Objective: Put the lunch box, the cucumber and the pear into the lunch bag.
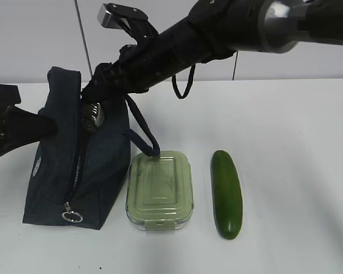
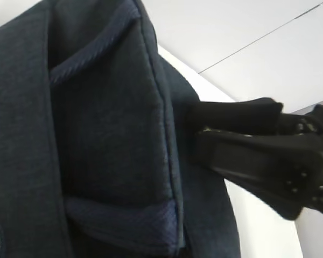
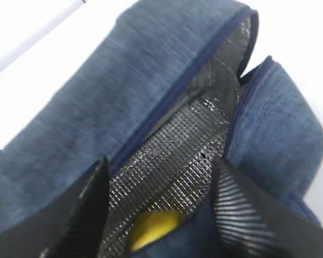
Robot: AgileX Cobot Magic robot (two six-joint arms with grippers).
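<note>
On the white table point(image 1: 286, 142), the exterior view shows the lunch box point(image 1: 160, 189) just beside the lunch bag point(image 1: 97, 177) and the cucumber point(image 1: 227, 193) to its right, while the right end effector point(image 1: 94, 111) reaches into the bag's open top. Only the right wrist view reveals the pear point(image 3: 151, 228) lying inside on silver lining, between parted, empty fingers point(image 3: 242, 215). The left wrist view shows the left end effector point(image 2: 204, 137) pinched together on the bag's edge.
</note>
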